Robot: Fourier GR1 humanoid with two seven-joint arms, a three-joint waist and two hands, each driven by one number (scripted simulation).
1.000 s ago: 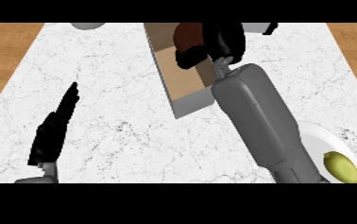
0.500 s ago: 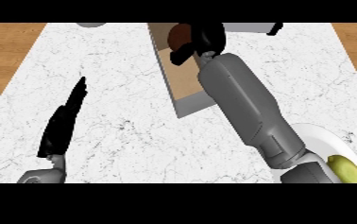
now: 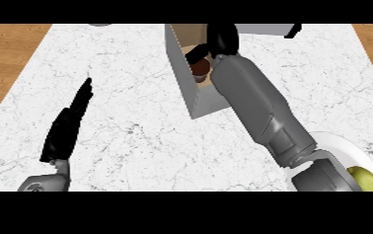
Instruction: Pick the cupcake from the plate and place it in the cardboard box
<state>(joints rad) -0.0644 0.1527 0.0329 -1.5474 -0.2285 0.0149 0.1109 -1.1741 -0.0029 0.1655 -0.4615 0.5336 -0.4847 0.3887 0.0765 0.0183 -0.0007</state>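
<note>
Right hand (image 3: 221,43) open above brown cupcake (image 3: 200,68), inside open cardboard box (image 3: 182,75) at far centre. Left hand (image 3: 67,124) flat, fingers straight, near left. White marbled counter (image 3: 131,129); round white plate (image 3: 342,146) near right.

No text, label, brand, number or sign can be read on anything in the head view.

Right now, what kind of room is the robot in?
Probably a kitchen. It works at a white marbled counter with wood floor beside it. A plate sits at the right edge, and the right hand reaches into a cardboard box with a cupcake.
</note>
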